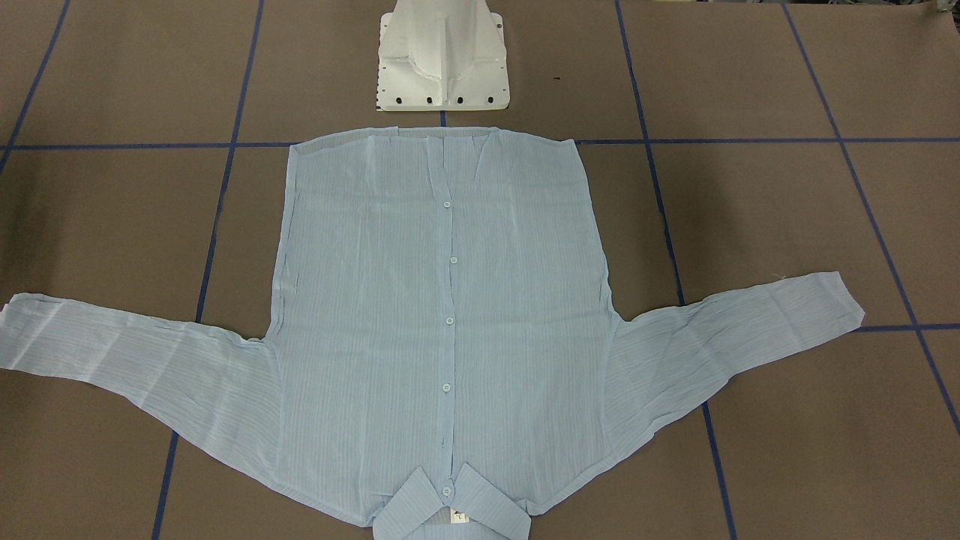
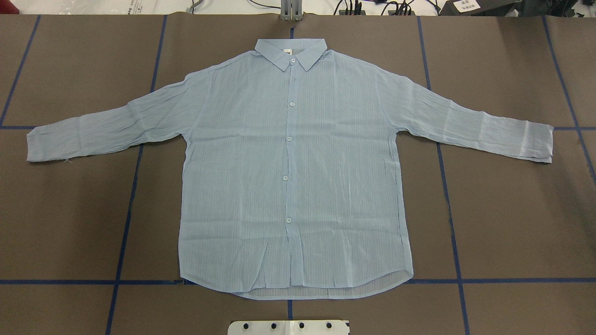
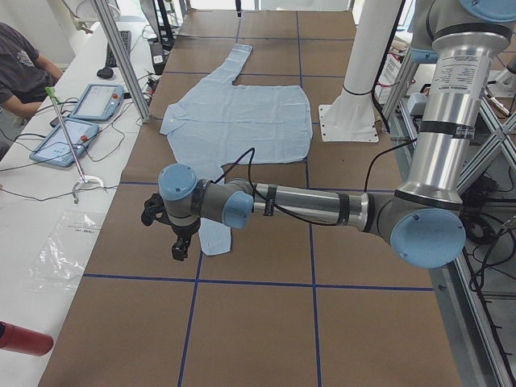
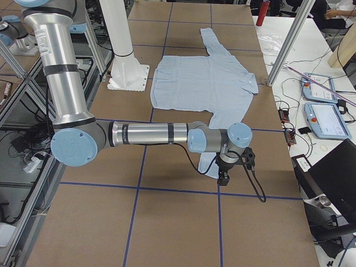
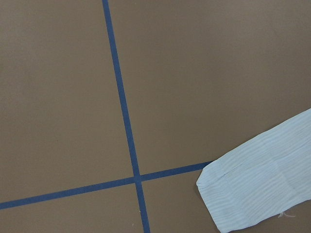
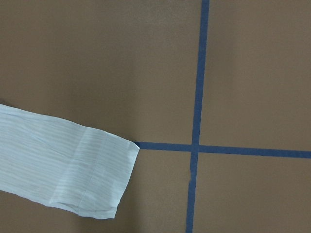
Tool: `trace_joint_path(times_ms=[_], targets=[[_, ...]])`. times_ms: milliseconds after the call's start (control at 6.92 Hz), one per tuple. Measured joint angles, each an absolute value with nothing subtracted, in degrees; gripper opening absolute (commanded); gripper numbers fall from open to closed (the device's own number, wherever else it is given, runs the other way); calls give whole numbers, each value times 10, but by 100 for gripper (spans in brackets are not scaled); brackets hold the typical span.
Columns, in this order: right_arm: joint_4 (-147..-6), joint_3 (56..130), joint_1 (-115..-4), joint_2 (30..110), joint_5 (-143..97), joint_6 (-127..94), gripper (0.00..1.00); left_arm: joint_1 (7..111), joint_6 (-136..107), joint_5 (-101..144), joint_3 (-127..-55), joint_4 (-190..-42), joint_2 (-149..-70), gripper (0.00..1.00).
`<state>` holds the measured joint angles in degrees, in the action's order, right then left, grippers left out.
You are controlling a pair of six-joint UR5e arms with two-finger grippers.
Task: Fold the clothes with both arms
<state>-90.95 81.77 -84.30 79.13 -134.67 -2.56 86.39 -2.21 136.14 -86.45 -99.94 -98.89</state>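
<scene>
Tabletop (image 2: 512, 209) was centred under the shirt (image 2: 293, 177), laid flat, front up, sleeves (image 2: 107, 128) spread wide: judged a symmetric start. Left arm (image 3: 306, 203) and right arm (image 4: 144, 133) were held out near either cuff (image 5: 243, 194), likely staged for sleeve pickup. Left claw (image 3: 179, 244), right claw (image 4: 223, 178): spread or pressed together could not be told.

we are looking at a robotics lab: the left arm (image 3: 306, 205) is hanging over a brown table (image 2: 512, 209) gridded with blue tape (image 2: 70, 282), and teach pendants (image 3: 98, 101) are lying on a white bench (image 3: 48, 201).
</scene>
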Motion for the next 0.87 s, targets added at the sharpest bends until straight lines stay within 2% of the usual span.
trace_joint_path(times_ms=[578, 867], targets=[[-887, 823, -842, 799, -1356, -34, 100, 829, -22, 1308, -908, -995, -970, 100], [-808, 818, -809, 818, -1369, -50, 100, 824, -24, 1323, -926, -1003, -963, 100]])
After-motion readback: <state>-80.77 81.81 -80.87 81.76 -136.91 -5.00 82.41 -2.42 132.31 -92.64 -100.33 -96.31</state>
